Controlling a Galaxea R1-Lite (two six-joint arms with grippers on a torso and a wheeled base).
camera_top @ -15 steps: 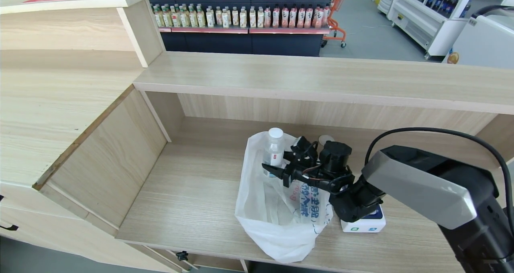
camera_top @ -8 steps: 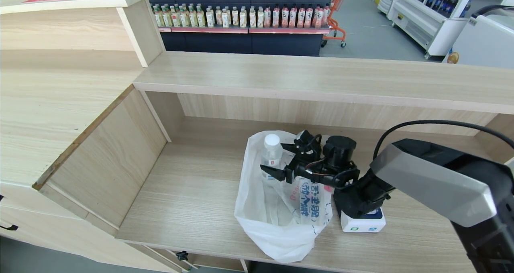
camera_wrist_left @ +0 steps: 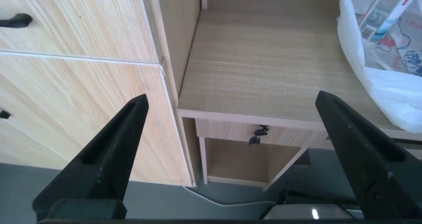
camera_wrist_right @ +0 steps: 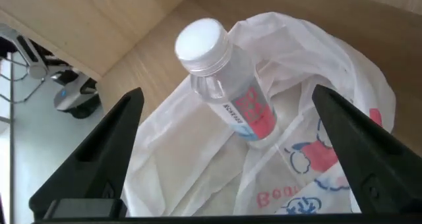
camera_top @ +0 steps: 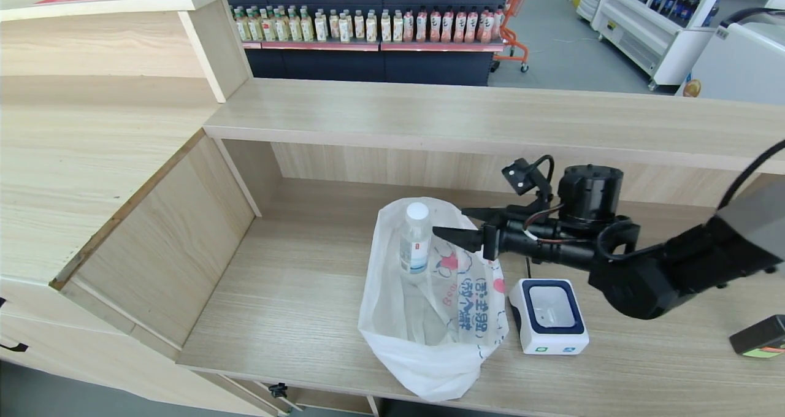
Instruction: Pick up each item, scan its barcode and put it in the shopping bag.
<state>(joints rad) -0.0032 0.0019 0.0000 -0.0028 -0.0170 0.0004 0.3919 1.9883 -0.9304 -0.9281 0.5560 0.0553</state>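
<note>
The right arm (camera_top: 674, 263) lies level over the counter (camera_top: 294, 294) from its right end, forearm pointing to the robot's left. The right gripper (camera_top: 451, 221) is above the surface, jaws spread. The left gripper (camera_wrist_left: 231, 100) hangs off the counter's near edge, jaws wide apart.

The bottle (camera_top: 415, 239) stands in the shopping bag (camera_top: 423, 343), and its base is in view inside the open bag. A dark box (camera_top: 760, 337) on the table (camera_top: 294, 306) is cut by the head view's right edge, and what it is cannot be told. In the left wrist view the bag and bottle run off the picture's edge, and the left pincer (camera_wrist_left: 231, 97) has its finger bases cut off too.
</note>
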